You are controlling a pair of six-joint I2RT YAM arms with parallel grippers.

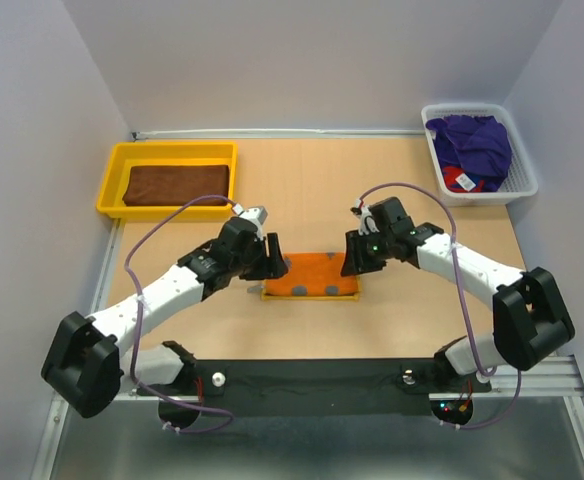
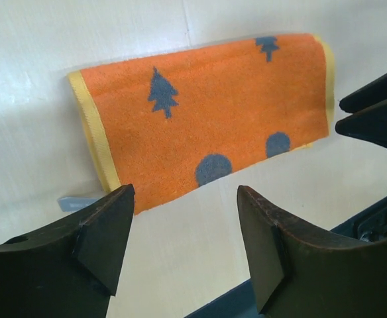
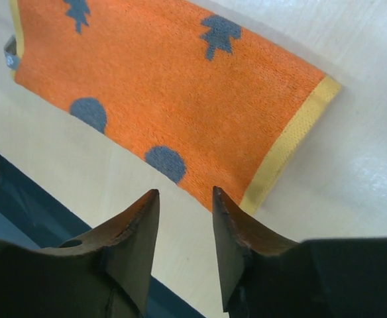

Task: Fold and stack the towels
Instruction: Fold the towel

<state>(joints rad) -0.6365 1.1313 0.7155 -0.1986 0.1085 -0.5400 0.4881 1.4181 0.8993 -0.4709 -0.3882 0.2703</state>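
Orange towel point(image 1: 310, 277) lies folded flat, yellow-bordered, with dark tree print

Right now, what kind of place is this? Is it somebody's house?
Probably a robot lab bench, not a house: bare grey walls box in a wooden table, a left arm and right arm are bolted at its near edge, and a brown towel lies in a tray.

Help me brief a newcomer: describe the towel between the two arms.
On the wooden table, between the left gripper and right gripper, lies a folded orange terry towel. Only it has a yellow border and dark tree-and-dot print.
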